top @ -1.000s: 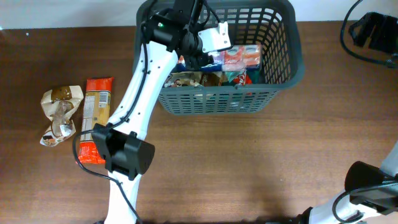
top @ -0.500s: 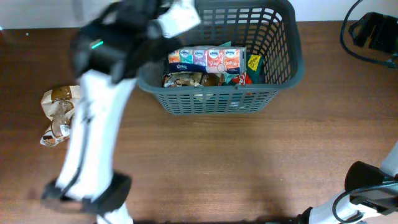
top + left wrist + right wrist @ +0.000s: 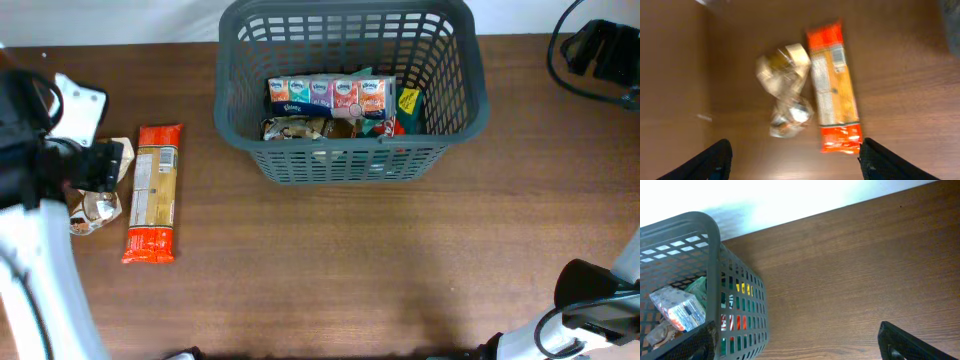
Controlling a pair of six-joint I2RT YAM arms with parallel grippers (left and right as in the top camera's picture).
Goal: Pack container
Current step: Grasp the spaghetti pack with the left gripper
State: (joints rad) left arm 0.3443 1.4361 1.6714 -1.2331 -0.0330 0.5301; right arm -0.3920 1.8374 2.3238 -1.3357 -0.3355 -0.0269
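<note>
The dark grey slotted container point(image 3: 455, 95) stands at the back centre. It holds a multi-coloured tissue pack point(image 3: 330, 93) and several snack packets. It also shows in the right wrist view point(image 3: 715, 265). A crumpled beige and clear packet point(image 3: 785, 90) and a long orange packet point(image 3: 832, 95) lie on the table at the far left. They also show in the overhead view, the crumpled packet point(image 3: 98, 205) and the orange packet point(image 3: 155, 190). My left gripper point(image 3: 795, 165) is open and empty above them. My right gripper point(image 3: 800, 347) is open and empty to the right of the container.
The brown wooden table point(image 3: 380, 270) runs to a white wall at the back. Black cables and the right arm's dark wrist point(image 3: 600, 50) sit at the back right corner. The right arm's base point(image 3: 590, 300) is at the front right.
My left arm has swung from inside the container to the far left, over the two packets on the table. The tissue pack now lies in the container. The right arm has not moved.
</note>
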